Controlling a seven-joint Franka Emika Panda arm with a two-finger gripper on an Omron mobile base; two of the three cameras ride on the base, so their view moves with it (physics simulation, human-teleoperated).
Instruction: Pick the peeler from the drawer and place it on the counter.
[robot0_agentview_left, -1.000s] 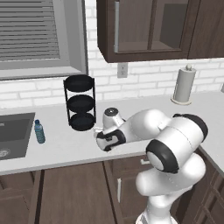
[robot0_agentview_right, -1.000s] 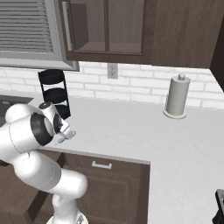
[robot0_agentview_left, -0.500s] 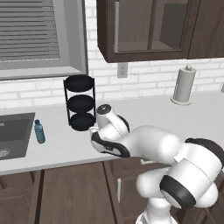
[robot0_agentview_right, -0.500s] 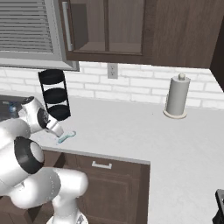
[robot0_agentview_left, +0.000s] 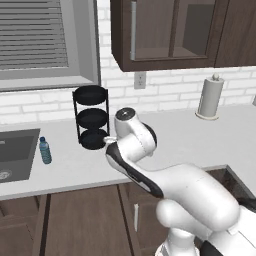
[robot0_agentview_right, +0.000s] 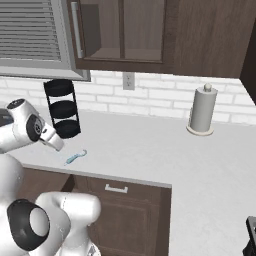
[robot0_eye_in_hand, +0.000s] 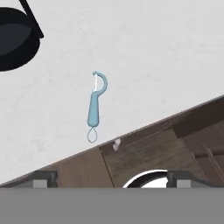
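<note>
The peeler lies flat on the counter, close to its front edge and well apart from the black tiered rack. My gripper is spread wide, holding nothing, above that edge. The peeler's long axis runs straight away from my fingertips, head farthest. Placement looks complete.

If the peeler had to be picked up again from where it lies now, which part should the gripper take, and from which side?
Probably the straight blue handle of the peeler, from above. It lies flat on the counter near the front edge, so the jaws should straddle the slim shaft across its width, avoiding the hooked head and end loop.
</note>
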